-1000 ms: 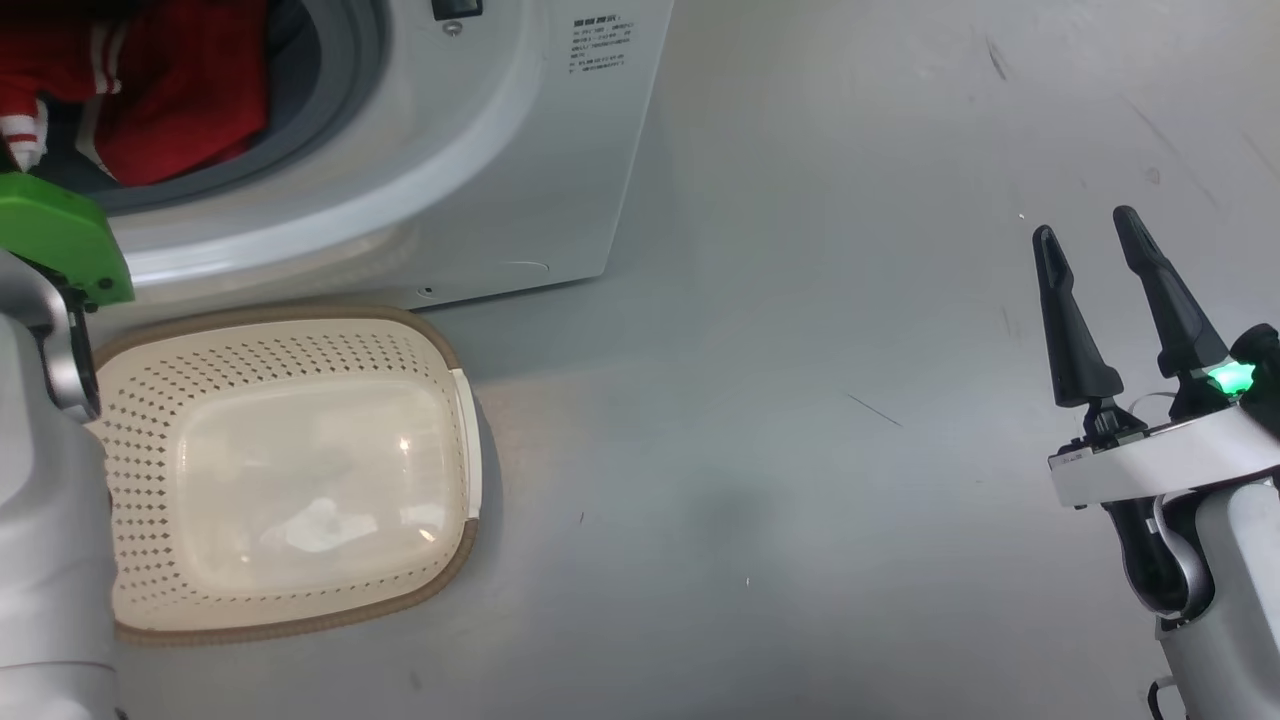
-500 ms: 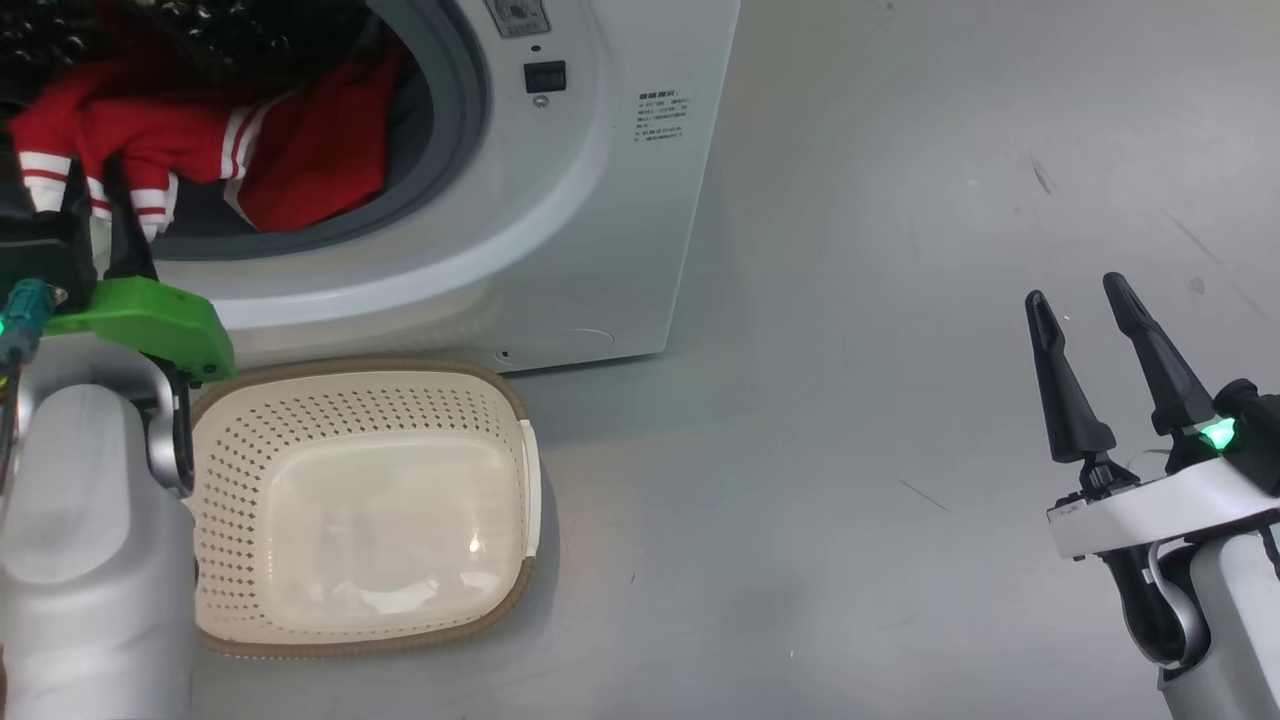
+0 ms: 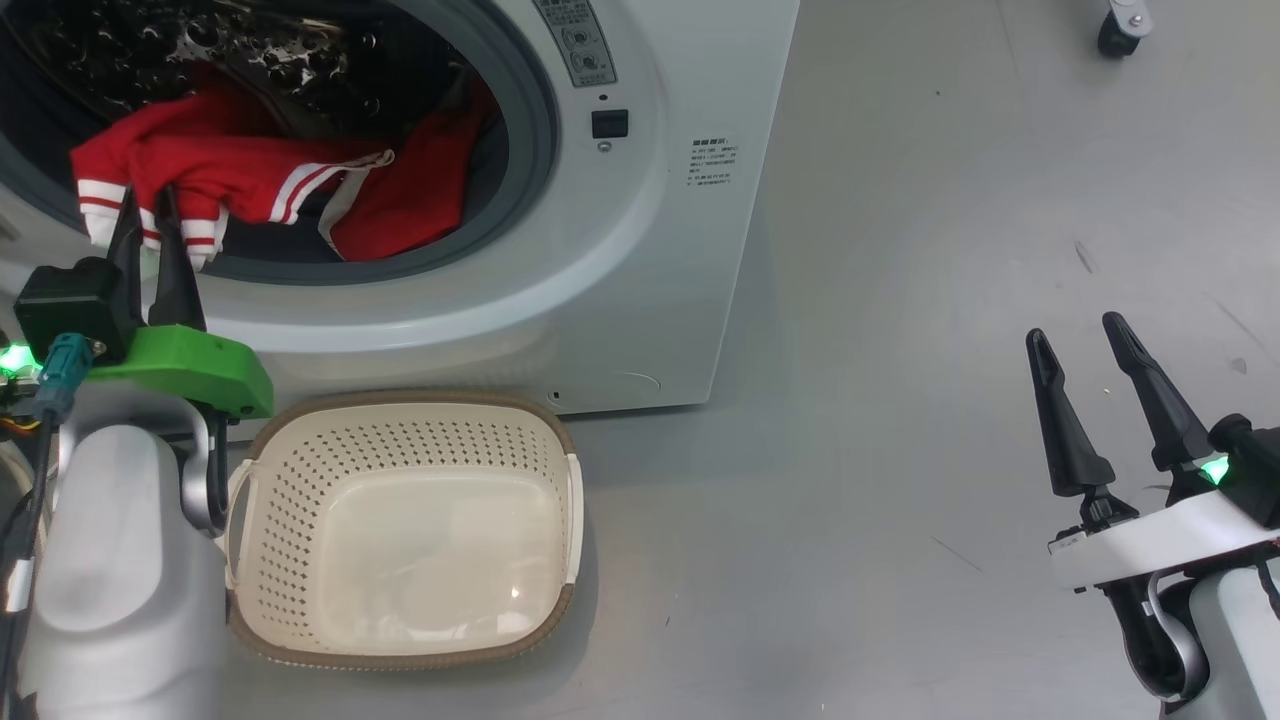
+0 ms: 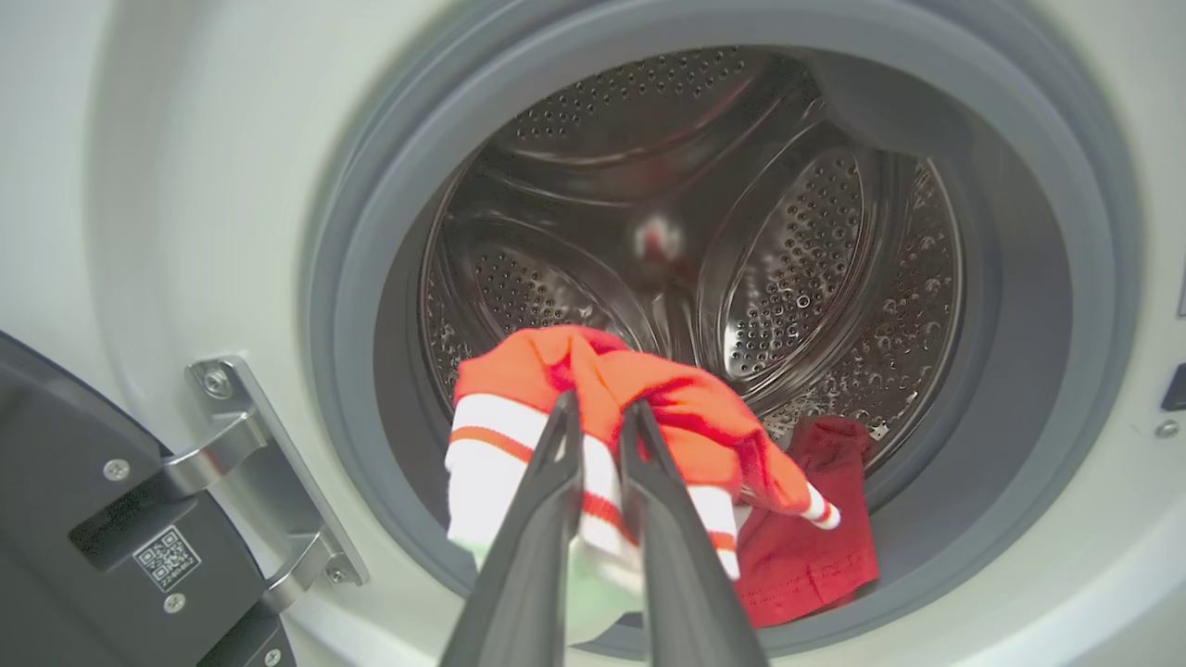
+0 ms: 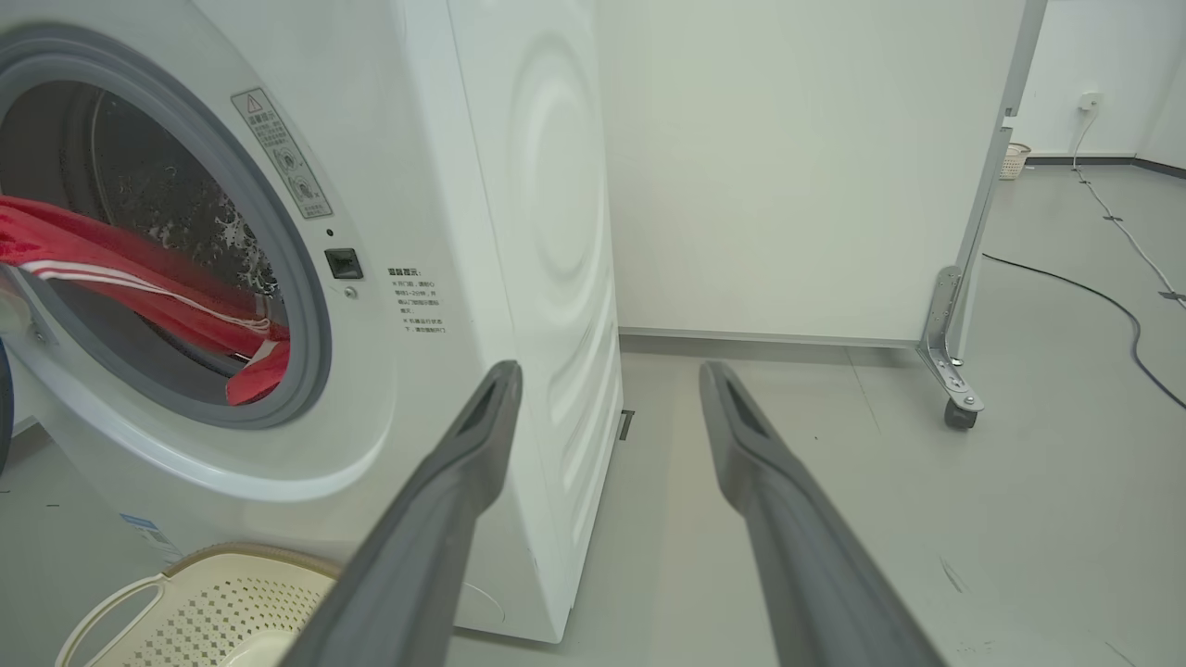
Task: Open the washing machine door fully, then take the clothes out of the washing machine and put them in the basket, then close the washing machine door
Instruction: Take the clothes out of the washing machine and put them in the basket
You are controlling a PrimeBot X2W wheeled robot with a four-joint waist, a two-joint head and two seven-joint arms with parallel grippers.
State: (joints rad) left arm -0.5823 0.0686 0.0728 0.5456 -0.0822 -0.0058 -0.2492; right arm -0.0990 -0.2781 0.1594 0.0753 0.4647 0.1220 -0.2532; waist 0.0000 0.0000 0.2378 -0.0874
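Note:
The washing machine [image 3: 650,250] stands with its drum mouth uncovered. A dark grey slice of the washing machine door [image 4: 74,463] hangs swung aside at the lower left of the left wrist view. Red clothes [image 3: 230,165] with white stripes spill over the grey gasket. My left gripper [image 3: 148,205] is shut on the striped cuff of one garment [image 4: 519,389] at the drum's lip, and another red piece [image 4: 815,528] lies lower right. The cream basket [image 3: 410,400] sits on the floor under the opening, holding nothing. My right gripper [image 3: 1070,335] is open far to the right, above bare floor.
The door's metal hinge [image 4: 250,454] is bolted left of the drum mouth. A white partition on castors [image 5: 982,232] stands right of the washer, with one castor [image 3: 1115,30] at the top of the head view. A black cable [image 5: 1112,315] runs over the grey floor.
The head camera has swung up and left, so more of the drum and the basket shows. My left gripper stays shut on the striped garment. The right gripper stays open.

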